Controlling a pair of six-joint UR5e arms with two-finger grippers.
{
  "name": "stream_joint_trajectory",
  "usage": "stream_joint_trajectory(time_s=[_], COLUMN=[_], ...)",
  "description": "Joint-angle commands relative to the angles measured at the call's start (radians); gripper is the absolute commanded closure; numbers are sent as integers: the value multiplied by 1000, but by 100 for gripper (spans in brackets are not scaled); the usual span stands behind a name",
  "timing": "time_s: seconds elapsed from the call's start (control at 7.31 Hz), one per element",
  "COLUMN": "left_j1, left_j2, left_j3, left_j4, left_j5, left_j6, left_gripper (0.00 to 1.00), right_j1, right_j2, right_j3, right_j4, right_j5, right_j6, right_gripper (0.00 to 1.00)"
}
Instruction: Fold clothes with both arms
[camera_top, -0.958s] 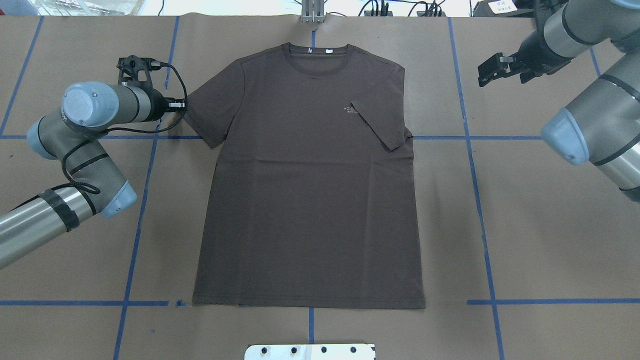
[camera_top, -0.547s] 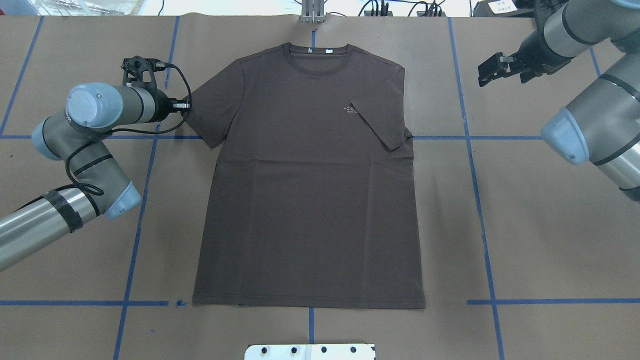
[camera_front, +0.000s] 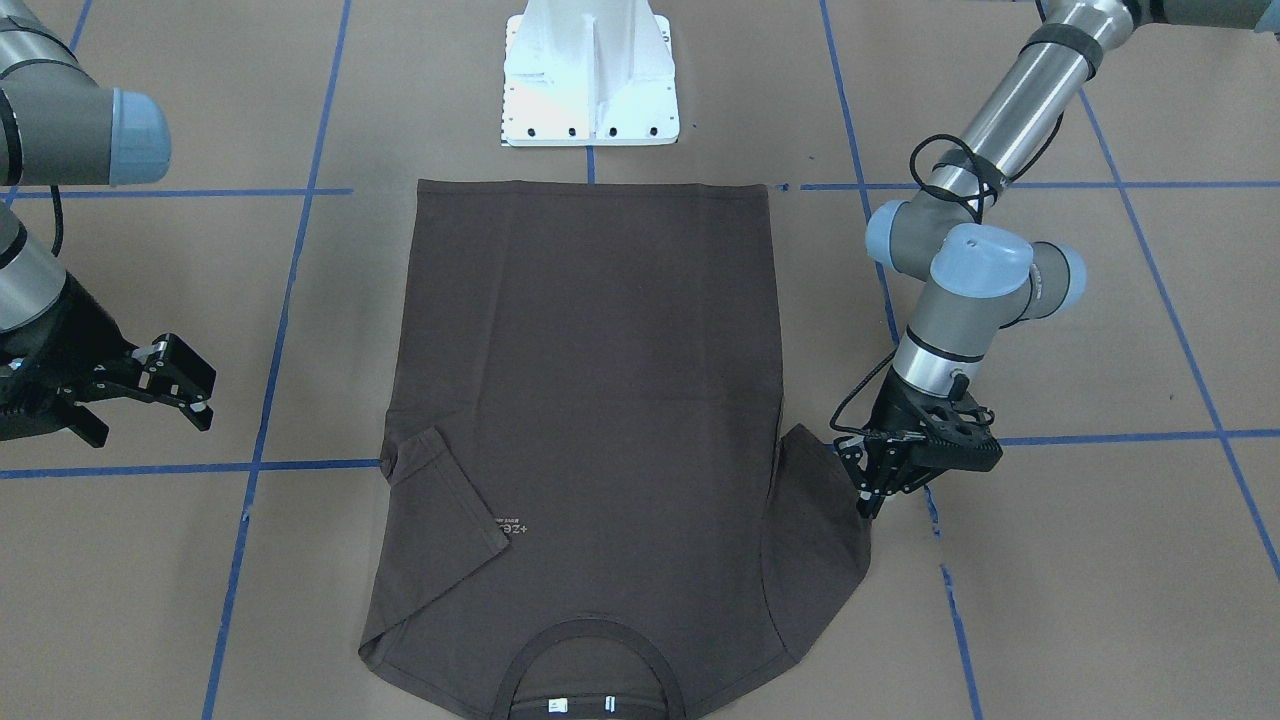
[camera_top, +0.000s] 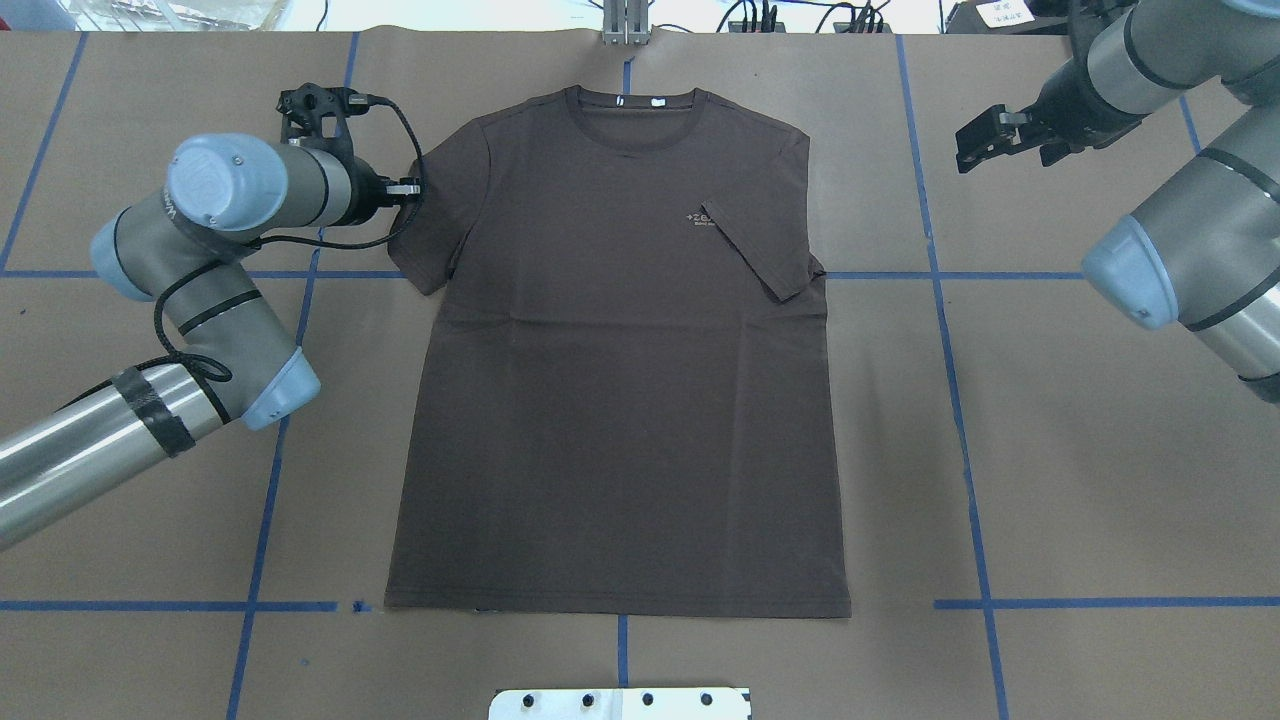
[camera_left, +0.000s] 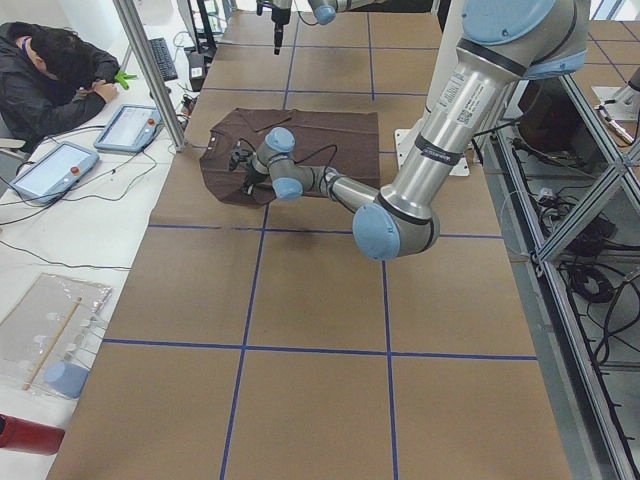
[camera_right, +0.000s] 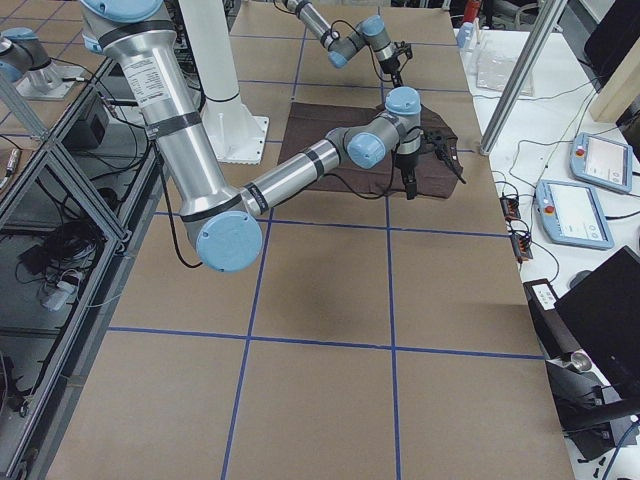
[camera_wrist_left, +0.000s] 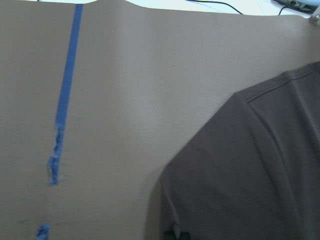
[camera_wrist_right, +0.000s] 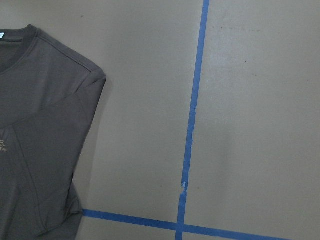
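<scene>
T-shirt (camera_top: 620, 400) lies flat and front up, mid-table on the brown paper (camera_top: 1050, 450). Collar (camera_top: 632, 100) points away from the robot, bottom hem (camera_top: 620, 608) toward the white base (camera_top: 620, 703). Right sleeve (camera_top: 768, 250) is folded in over the chest, its tip just beside the logo (camera_top: 703, 220). Left sleeve (camera_top: 428, 235) is not yet folded.

Left gripper (camera_top: 408, 190) sits low at the outer edge of the left sleeve. Jaws look pinched together on the sleeve hem (the wrist view shows fabric running right into the fingertips, with much bare paper beside it). Right gripper (camera_top: 968, 148) hangs out past the shirt's right shoulder, well apart from the cloth, jaws spread, nothing in them.

Handling, my read:
- Light, limp cotton with no stiffness. It drapes from whatever point is held and carries no shape.
- It probably drags on the paper, so lift the sleeve clear before carrying it across, or the body rucks up.
- Best bites are hems and seams, where the fabric is doubled. On the sleeve, take both layers at the hem.
- For body folds, take the shoulder seam and a bottom hem corner together, one per arm, so the edge stays straight.
- Not fragile. The risks are slipping out of a shallow pinch and a skewed crease.
</scene>
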Motion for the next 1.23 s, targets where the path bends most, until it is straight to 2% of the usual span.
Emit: stream_joint_trajectory(time_s=[0.0, 0.27, 0.41, 0.55, 0.68, 0.82, 0.96, 1.09], left_j1=[56, 88, 90, 90, 88, 82, 82, 90], left_j2=[-122, -156, -162, -159, -159, -148, -113, -37], left_j3=[-20, 3, 19, 16, -7, -85, -193, -313], left_j4=[159, 179, 178, 185, 220, 292, 370, 376], left_j5=[2, 6, 6, 5, 2, -3, -8, -35], left_j6=[-111, -174, -150, -36, 23, 124, 161, 155], left_gripper=[100, 100, 50, 1, 0, 0, 0, 0], right_j1=[-1, -1, -1, -3, -3, -35, -90, -158], right_j2=[2, 0, 2, 5, 9, 11, 6, -6], right_j3=[-1, 0, 0, 0, 5, 23, 76, 130], right_j4=[0, 0, 1, 2, 0, 3, 3, 5], right_j5=[-1, -2, -2, -2, -2, -10, -37, -88], right_j6=[1, 1, 1, 1, 10, 95, 184, 299], right_gripper=[0, 0, 0, 0, 0, 0, 0, 0])
